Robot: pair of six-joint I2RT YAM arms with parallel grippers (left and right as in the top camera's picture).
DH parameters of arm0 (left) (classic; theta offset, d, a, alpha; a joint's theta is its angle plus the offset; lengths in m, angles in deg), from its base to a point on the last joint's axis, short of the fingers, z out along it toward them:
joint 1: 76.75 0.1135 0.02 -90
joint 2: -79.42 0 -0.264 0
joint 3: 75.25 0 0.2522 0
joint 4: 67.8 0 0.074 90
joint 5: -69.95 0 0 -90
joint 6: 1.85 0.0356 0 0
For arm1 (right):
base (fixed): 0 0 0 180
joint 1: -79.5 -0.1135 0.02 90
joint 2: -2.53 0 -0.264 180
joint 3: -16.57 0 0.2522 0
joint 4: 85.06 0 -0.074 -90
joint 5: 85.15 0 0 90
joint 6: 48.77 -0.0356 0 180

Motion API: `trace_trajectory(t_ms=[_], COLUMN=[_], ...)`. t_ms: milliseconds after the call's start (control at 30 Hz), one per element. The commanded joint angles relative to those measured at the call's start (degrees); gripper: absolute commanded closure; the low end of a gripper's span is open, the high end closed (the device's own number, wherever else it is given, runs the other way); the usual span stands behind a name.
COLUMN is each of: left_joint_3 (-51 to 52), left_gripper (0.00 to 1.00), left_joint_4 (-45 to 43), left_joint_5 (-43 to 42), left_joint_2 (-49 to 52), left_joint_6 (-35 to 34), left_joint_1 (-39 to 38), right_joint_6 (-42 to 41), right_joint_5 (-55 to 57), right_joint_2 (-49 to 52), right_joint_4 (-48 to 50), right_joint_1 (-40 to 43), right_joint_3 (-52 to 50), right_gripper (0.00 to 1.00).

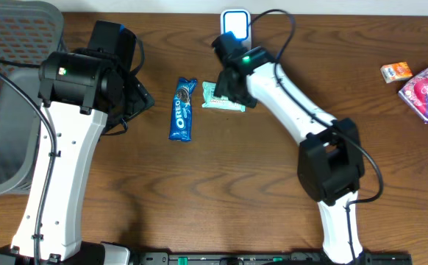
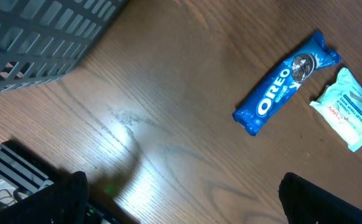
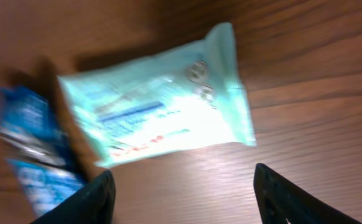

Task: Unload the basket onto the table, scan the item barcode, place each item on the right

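A basket [image 1: 1, 110] sits far left on the counter [image 1: 221, 184]. The Oreo [image 1: 182, 109] lies just left of the green pack [image 1: 212, 96], its long side running front to back. The pack lies flat, long side left to right, partly under my right jaws, which gape and hold nothing. My left jaws gape too.

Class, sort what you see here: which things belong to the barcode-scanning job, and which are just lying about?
Job: green packet, right gripper above it, likely scanner.
Lying about: Oreo pack, orange box, pink packet, grey basket.
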Motion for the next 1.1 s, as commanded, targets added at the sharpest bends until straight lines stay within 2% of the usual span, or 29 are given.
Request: trace_trajectory(t_ms=[0,133,200,333,467,700,767,933,1067], left_joint_3=[0.1,0.1,0.1,0.1,0.1,0.1,0.1,0.1,0.1], left_gripper=[0.02,0.02,0.02,0.02,0.02,0.02,0.02,0.02,0.02], left_joint_4=[0.2,0.2,0.2,0.2,0.2,0.2,0.2,0.2,0.2], left_joint_5=[1.2,1.2,1.2,1.2,1.2,1.2,1.2,1.2,1.2], left_joint_2=[0.0,0.0,0.0,0.0,0.0,0.0,0.0,0.0,0.0], left_joint_6=[-0.3,-0.3,-0.3,-0.3,-0.3,-0.3,-0.3,-0.3,-0.3], left_joint_1=[0.1,0.1,0.1,0.1,0.1,0.1,0.1,0.1,0.1], right_joint_6=[-14.4,-22.3,-29.8,-33.0,-36.4,-35.0,-31.5,-24.0,-16.9], right_joint_5=[-10.0,-8.8,-5.4,-5.0,-2.9,1.5,2.9,3.8,3.8], right_joint_2=[-0.2,-0.2,-0.2,-0.1,-0.1,-0.1,-0.1,-0.2,-0.2], right_joint_4=[2.3,3.1,5.1,12.1,19.5,23.7,24.3,23.1,20.4], right_joint_1=[1.4,0.9,0.2,-0.3,-0.4,-0.3,-0.3,0.1,1.9], right_joint_3=[-0.3,-0.8,-2.4,-5.9,-11.3,-16.3,-16.8,-16.8,-16.6], right_gripper=[0.34,0.32,0.31,0.25,0.23,0.22,0.25,0.53,0.61])
